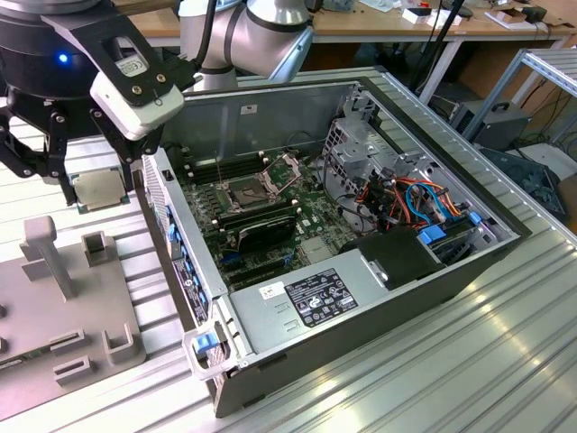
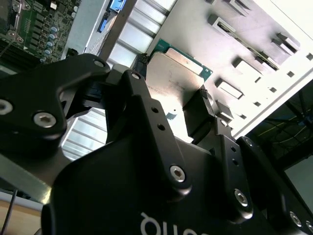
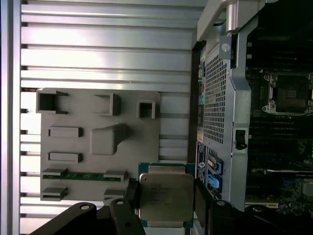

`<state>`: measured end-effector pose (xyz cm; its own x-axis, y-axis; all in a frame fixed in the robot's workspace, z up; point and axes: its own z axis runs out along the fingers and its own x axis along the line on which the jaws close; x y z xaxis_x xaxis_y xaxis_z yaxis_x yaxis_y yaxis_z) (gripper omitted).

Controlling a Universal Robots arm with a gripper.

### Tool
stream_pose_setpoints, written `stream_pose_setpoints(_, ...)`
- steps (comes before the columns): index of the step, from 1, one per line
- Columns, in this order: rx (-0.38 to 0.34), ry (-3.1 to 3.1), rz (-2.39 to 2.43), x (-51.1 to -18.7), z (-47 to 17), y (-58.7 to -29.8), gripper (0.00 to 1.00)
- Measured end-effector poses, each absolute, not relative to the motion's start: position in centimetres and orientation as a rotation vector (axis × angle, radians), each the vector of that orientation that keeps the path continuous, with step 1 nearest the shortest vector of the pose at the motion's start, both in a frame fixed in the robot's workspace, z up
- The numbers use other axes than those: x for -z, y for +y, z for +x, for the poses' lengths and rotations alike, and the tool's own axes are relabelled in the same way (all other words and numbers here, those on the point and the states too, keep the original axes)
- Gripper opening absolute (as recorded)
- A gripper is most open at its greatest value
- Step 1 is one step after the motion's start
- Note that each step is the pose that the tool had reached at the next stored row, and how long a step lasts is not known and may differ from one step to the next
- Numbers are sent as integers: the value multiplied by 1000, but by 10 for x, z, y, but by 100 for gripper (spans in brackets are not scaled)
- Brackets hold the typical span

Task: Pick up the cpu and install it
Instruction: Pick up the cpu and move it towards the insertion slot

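The tool (image 1: 99,183) hangs at the exterior view's left, just outside the open computer case (image 1: 270,108). Its black fingers (image 3: 131,190) are drawn in against two opposite edges of the cpu (image 1: 96,191), no wider apart than the chip itself, so it plainly has hold of it. In both wrist views the cpu's dull silver top lies flat between them, with a thin green rim showing round it.

The chip is over the ribbed desk (image 1: 505,361), at the edge of the grey plate (image 1: 81,302) with its blocks and slots, and just beside the case's perforated rear wall (image 3: 217,98). It looks to me to be lifted clear of the plate, though I cannot make out the gap beneath it.

Inside the case, the socket (image 1: 245,191) sits on the green board with its metal frame round a dark square, which looks bare from where I stand. It is well apart from the cpu, with the case wall between the two.

So the picking up looks done. The installing is not: the chip is neither over the socket nor in it.
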<state>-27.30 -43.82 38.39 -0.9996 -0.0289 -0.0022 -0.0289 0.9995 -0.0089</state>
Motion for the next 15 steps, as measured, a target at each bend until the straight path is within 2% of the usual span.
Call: stream_pose_setpoints(15, 14, 3139, -46, -384, -269, -438, 55)
